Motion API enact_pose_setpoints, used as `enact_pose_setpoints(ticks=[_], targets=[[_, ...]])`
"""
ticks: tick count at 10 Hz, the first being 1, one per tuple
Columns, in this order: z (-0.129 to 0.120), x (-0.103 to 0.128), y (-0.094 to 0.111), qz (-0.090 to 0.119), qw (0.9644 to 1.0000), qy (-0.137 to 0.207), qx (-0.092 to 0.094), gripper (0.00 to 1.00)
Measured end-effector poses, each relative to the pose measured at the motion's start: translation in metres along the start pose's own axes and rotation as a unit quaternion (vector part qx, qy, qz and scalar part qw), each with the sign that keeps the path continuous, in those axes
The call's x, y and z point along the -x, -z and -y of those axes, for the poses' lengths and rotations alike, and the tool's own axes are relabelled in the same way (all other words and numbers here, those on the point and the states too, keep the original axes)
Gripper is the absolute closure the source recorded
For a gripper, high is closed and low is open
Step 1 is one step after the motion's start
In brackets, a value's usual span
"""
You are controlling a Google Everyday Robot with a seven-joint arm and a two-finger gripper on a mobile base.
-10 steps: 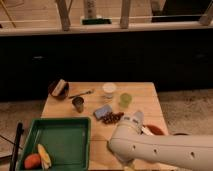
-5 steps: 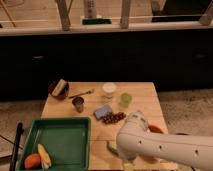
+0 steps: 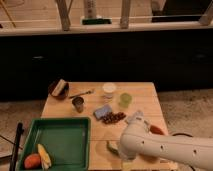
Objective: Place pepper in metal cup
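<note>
Since half a second ago the white arm has shifted slightly, and its rounded end now sits lower, nearer the bottom edge. Everything on the tabletop lies where it lay.

I take the pepper to be the green curved piece peeping out at the arm's left end, near the tabletop's front edge. A red-orange piece by the arm's upper right could be mistaken for it, so a wrong pick is one risk. The arm's bulk covers much of the pepper, so a poorly aimed reach could nudge it off that front edge.

The metal cup stands well apart, up and to the left. A carry that way passes the dark cluster and the blue sponge, and a low sweep could drag them. The cup looks small and light, so a knock on its rim might tip it.

The arm enters from the lower right and lies across the bottom of the frame. The pincer points down, hidden beneath the arm's rounded left end. Whether it is apart or together I cannot tell.
</note>
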Motion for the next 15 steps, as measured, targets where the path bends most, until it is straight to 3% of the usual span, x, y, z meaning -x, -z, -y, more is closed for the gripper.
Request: enact_pose_setpoints(ticks=[2, 3, 6, 8, 10, 13, 15], targets=[[0.005, 0.001, -0.017, 0.015, 0.9999, -0.004, 0.005, 0.22], [0.007, 0.001, -0.024, 0.021, 0.9997, -0.006, 0.008, 0.28], [0.014, -0.002, -0.047, 0.039, 0.9989, -0.017, 0.020, 0.58], [0.014, -0.005, -0.046, 0.041, 0.9987, -0.020, 0.024, 0.82], [0.009, -0.006, -0.045, 0.039, 0.9987, -0.018, 0.028, 0.96], [0.007, -0.011, -0.043, 0.040, 0.9987, -0.019, 0.028, 1.00], [0.006, -0.019, -0.025, 0.054, 0.9983, -0.021, 0.010, 1.00]])
